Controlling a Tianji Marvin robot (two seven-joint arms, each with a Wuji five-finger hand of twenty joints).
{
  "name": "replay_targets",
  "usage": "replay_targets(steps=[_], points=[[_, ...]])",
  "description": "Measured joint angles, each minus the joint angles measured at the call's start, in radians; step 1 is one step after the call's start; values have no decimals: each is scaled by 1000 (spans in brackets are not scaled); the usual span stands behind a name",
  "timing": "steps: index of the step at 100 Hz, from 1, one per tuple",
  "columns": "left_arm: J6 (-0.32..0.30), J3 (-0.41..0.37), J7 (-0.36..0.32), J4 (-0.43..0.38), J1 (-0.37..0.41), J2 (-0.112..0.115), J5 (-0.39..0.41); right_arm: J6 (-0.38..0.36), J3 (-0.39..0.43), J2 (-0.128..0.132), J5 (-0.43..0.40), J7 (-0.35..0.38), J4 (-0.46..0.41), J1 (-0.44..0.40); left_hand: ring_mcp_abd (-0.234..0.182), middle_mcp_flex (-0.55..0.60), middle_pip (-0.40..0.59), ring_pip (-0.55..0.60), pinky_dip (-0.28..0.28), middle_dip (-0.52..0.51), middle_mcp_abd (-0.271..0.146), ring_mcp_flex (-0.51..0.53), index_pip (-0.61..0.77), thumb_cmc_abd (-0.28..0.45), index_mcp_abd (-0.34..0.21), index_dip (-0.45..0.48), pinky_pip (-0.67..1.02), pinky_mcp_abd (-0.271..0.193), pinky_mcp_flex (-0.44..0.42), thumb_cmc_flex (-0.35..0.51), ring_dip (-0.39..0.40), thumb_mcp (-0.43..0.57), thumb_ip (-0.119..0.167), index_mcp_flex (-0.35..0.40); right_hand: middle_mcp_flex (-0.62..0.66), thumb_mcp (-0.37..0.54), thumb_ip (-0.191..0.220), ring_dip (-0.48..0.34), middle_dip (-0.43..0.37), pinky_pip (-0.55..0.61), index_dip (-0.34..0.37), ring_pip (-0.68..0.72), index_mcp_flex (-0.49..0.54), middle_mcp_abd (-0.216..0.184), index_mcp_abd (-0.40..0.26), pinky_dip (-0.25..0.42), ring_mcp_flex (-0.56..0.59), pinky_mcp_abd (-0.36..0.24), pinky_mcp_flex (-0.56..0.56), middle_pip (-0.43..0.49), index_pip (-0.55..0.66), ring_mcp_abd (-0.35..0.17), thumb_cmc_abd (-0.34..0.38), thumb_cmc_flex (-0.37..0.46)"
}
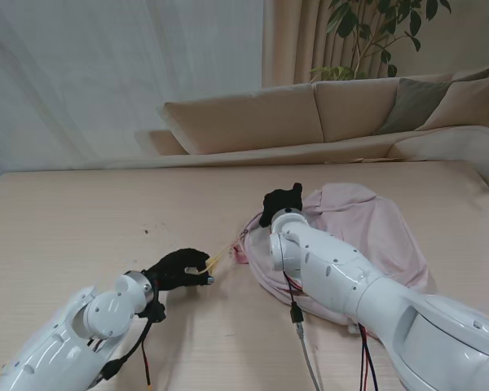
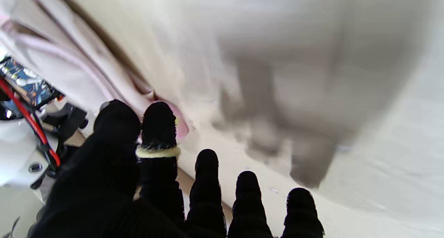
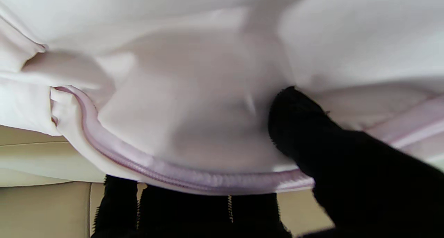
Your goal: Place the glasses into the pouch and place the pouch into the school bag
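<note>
The pink school bag [image 1: 367, 236] lies on the right half of the table. My right hand [image 1: 281, 204] is shut on the rim of the bag's mouth and holds it lifted. In the right wrist view my thumb [image 3: 298, 127] presses on the fabric while the other fingers sit under the zipper edge [image 3: 173, 177]. My left hand [image 1: 179, 269] is partly open to the left of the bag, with a thin yellow cord [image 1: 217, 260] running from it toward the mouth. The cord [image 2: 158, 152] loops over one finger. A small pink piece [image 2: 182, 126] shows at the mouth. No glasses are visible.
The wooden table [image 1: 81, 220] stretches left and farther from me. A beige sofa [image 1: 310, 118] stands behind its far edge, with a plant [image 1: 375, 32] and a curtain beyond. Cables [image 1: 301, 334] hang under my right forearm.
</note>
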Motion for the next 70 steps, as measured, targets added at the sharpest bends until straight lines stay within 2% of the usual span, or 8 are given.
replay_targets(steps=[5,10,15,24,34,40,52,70], points=[[-10,-26,-5,-22,37,7,47,0,1,-2,2,-1,3,0,1,0,0,0,0,0,0,0,-1,0,0,0,0,0,2,3,0,0,0,-7,0,1,0,0,0,0,0,1,0,0,0,0,0,0,-2,0,0,0,-7,0],[-9,-48,-11,-43,71,14,53,1,2,-4,4,-6,7,0,9,0,0,0,-2,0,6,0,-7,1,0,0,-3,-41,-13,12,0,0,0,-7,0,3,-1,0,1,0,2,7,0,3,0,0,0,0,-2,2,0,2,-9,0],[-1,-59,-15,-63,97,21,17,7,3,-8,5,-14,13,0,9,0,0,0,-19,0,10,0,-7,1,0,0,-58,-65,-34,23,0,-10,0,-7,0,7,-3,0,1,0,2,7,1,6,0,0,0,0,-2,2,0,3,-10,0],[6,-53,-18,-82,117,31,-79,18,2,-14,5,-22,19,0,9,0,0,0,-42,0,11,0,-8,1,0,0,-116,-65,-66,22,0,-10,0,-7,10,8,-3,0,1,0,2,10,11,9,9,0,0,0,-2,3,0,9,-19,0],[-12,-4,-8,-84,105,40,-137,24,12,-22,10,-48,27,-3,10,0,0,0,-88,0,11,0,-8,1,0,0,-195,26,-108,24,0,-22,0,-7,20,9,-1,0,1,0,3,13,12,16,24,0,1,0,-2,3,0,18,-22,0],[-31,49,-3,-78,80,45,-199,30,16,-25,11,-63,31,-5,10,0,0,0,-90,0,11,0,-6,1,0,0,-217,43,-102,24,0,-22,0,-7,31,9,1,0,1,0,3,20,22,20,34,0,12,0,-2,3,0,25,-22,1],[-93,133,-2,-69,34,34,-240,56,31,-34,16,-84,38,-11,10,0,-1,0,-22,0,11,0,-6,1,0,0,-23,34,9,24,0,-22,0,-7,36,10,1,0,1,1,12,20,22,23,51,0,15,0,-1,3,0,28,-33,2],[-106,197,-9,-68,9,12,-303,58,33,-40,22,-94,50,-11,10,0,-7,0,0,0,11,0,-6,4,0,0,2,27,12,34,0,-33,0,-7,36,11,1,0,3,10,12,20,22,32,60,1,15,0,-1,3,0,37,-33,5]])
